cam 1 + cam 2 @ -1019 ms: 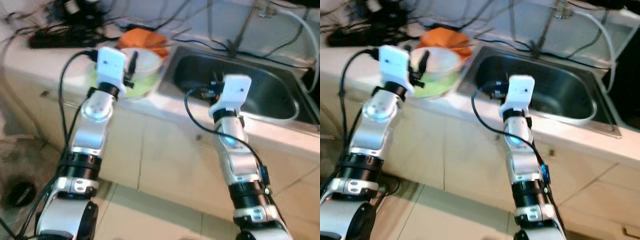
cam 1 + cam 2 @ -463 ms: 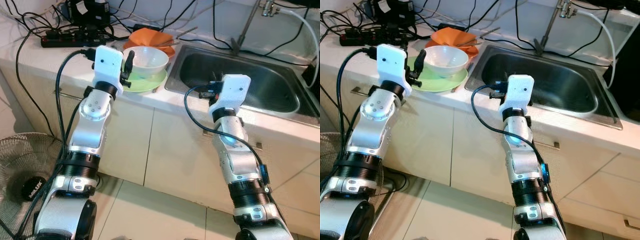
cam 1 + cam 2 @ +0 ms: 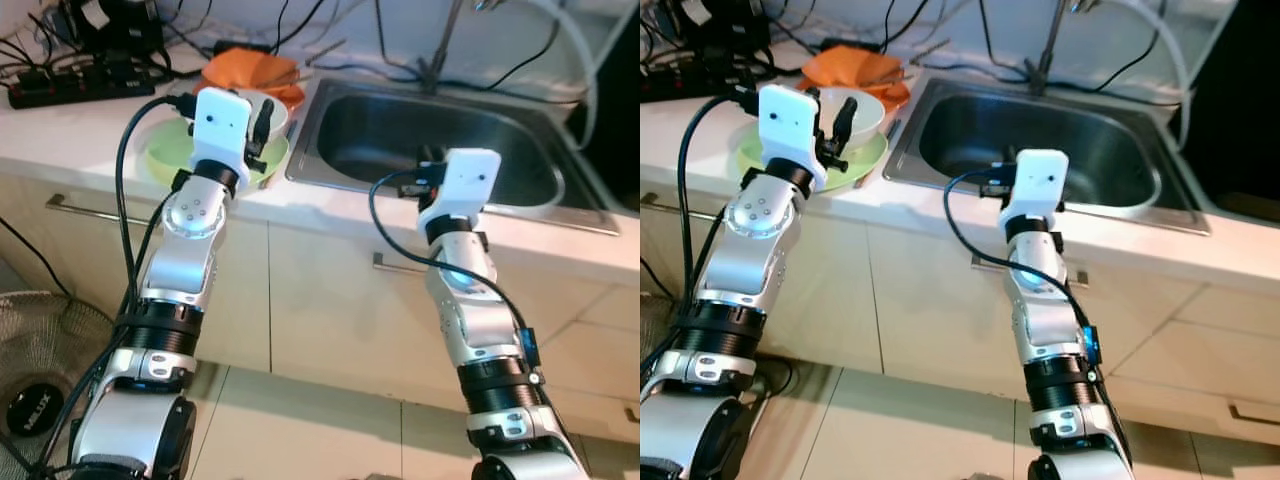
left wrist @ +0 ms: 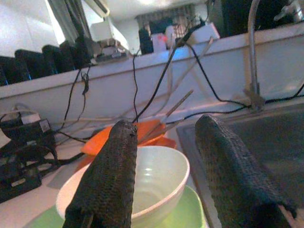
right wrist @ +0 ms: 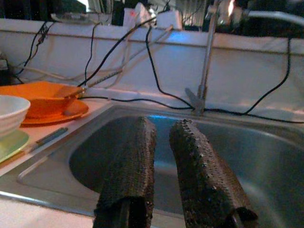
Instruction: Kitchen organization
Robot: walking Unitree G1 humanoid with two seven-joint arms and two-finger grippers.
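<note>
A white bowl [image 4: 142, 183] sits on a green plate [image 3: 865, 160] on the counter, left of the sink [image 3: 350, 120]. My left gripper [image 4: 166, 126] is open just in front of the bowl, one finger to each side of its near rim, touching nothing. Behind the bowl an orange bowl [image 3: 250, 70] rests on an orange plate [image 5: 57, 113] with chopsticks [image 4: 173, 108] across it. My right gripper [image 5: 163, 126] hangs over the front edge of the sink, its fingers close together and holding nothing.
A faucet [image 5: 205, 66] rises behind the sink, with cables trailing along the back wall. A black power strip [image 3: 60, 92] lies at the counter's far left. Cabinet fronts with handles [image 3: 85, 205] are below, and a fan [image 3: 30, 350] stands on the floor at left.
The whole picture has shifted and cleared of blur, so the camera moved. Both grippers keep their places by the bowl and over the sink edge.
</note>
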